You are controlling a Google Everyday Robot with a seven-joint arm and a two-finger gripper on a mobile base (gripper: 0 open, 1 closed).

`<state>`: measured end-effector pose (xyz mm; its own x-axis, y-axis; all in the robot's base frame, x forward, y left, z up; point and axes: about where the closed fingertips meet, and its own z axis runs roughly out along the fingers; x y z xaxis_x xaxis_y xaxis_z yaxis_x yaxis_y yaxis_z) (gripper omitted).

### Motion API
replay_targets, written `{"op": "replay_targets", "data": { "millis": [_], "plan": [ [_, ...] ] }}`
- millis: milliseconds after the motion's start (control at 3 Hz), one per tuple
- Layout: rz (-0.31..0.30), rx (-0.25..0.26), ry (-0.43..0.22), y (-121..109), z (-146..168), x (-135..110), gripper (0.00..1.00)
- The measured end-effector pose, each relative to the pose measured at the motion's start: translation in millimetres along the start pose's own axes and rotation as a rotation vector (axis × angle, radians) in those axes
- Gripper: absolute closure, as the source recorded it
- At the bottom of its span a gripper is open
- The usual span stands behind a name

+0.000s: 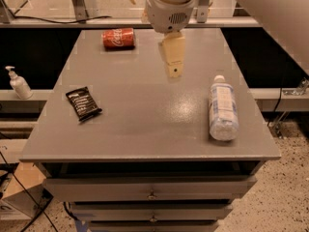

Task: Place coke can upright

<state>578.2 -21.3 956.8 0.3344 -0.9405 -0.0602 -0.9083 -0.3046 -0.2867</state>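
The red coke can point(118, 38) lies on its side near the far left edge of the grey table point(145, 124). My gripper point(174, 57) hangs from the white wrist above the far middle of the table. It is to the right of the can, about a can's length away, and does not touch it. Nothing shows in the gripper.
A clear water bottle point(223, 108) with a white cap lies on its side near the table's right edge. A black snack packet point(83, 103) lies at the left. A soap dispenser point(18, 82) stands on a ledge left of the table. Drawers point(152, 192) sit below the front edge.
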Motion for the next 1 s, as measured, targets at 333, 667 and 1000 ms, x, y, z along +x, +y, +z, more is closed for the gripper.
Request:
{"op": "replay_targets", "data": {
  "millis": [333, 667, 1000],
  "plan": [
    [0.019, 0.010, -0.037, -8.7, 11.0, -6.6, 0.00],
    [-0.003, 0.039, -0.069, -31.7, 20.2, -13.5, 0.00],
    [-0.043, 0.051, -0.079, -60.2, 31.3, -15.6, 0.00]
  ]
}}
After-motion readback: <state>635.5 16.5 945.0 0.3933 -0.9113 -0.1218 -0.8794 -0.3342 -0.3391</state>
